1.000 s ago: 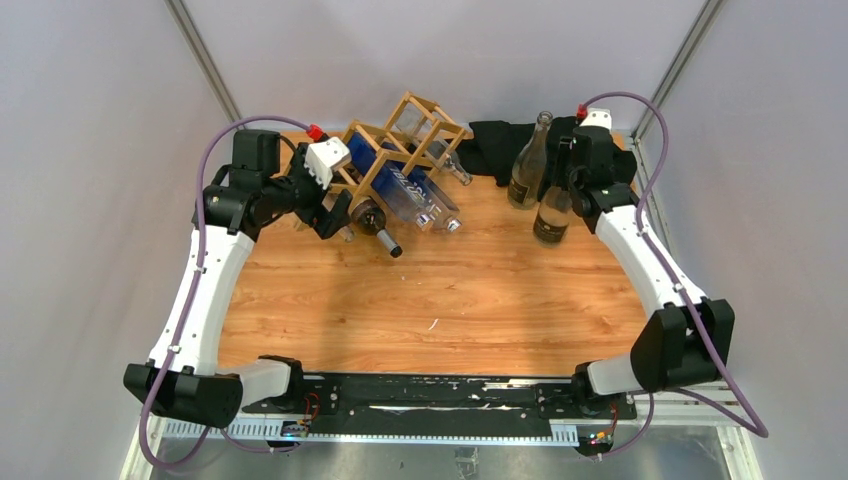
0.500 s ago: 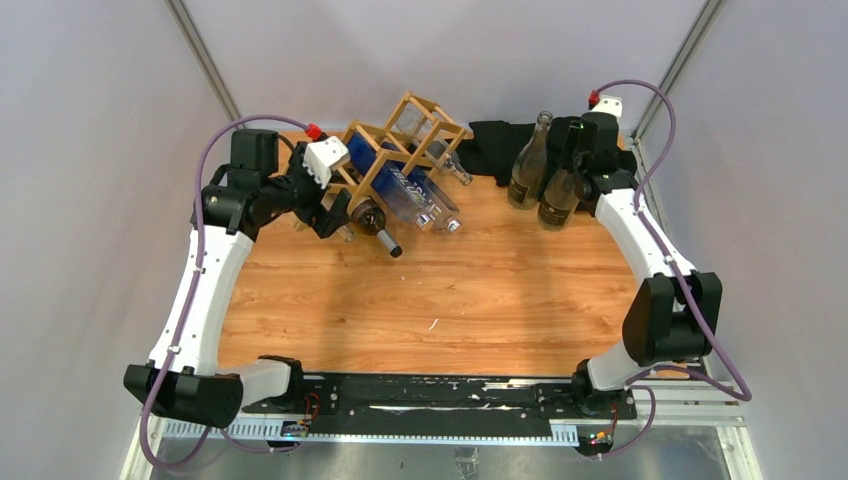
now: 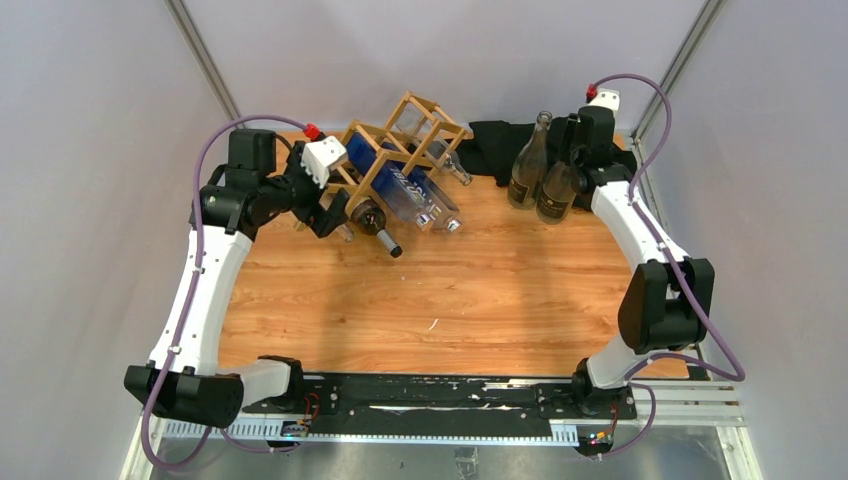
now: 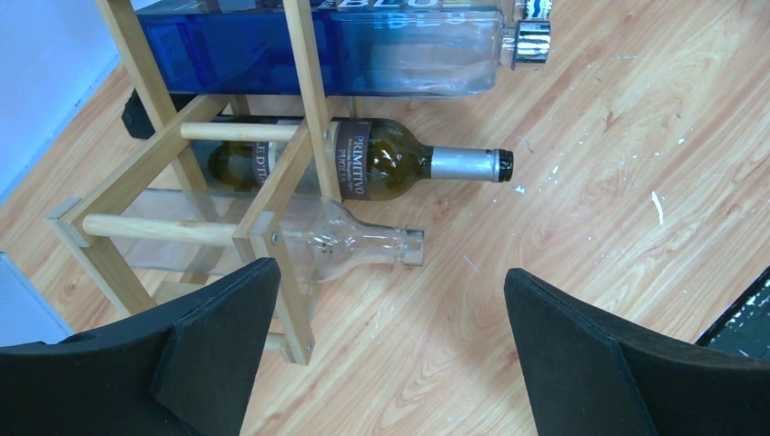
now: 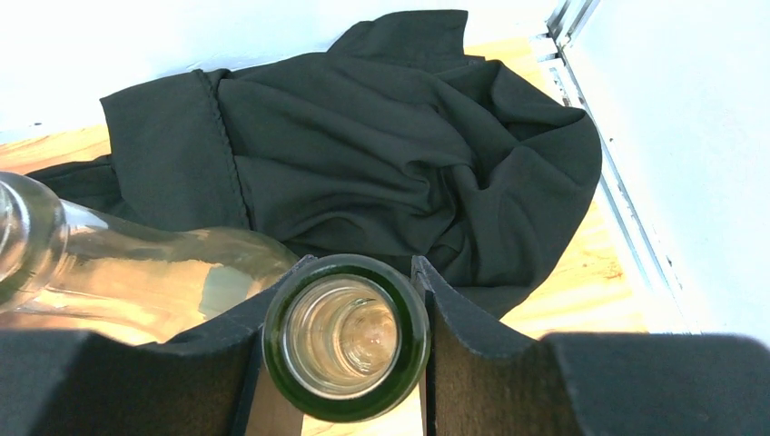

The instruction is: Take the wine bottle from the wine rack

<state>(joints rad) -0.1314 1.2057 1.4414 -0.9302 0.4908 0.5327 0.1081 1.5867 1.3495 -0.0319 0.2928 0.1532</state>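
The light wood wine rack lies at the table's far left; it also shows in the left wrist view. In it lie a blue-and-clear bottle, a dark wine bottle with a silver-capped neck, and a clear bottle. My left gripper is open and empty, beside the rack's near-left end, above bare wood. My right gripper is shut on the neck of an upright green bottle, whose open mouth sits between the pads.
A second upright bottle stands just left of the held one, its clear shoulder close to my right fingers. A crumpled black cloth lies behind them at the far right corner, near the table's right edge rail.
My right arm has carried the green bottle toward the far right, close beside the other standing bottle. The left arm and the rack have not moved.
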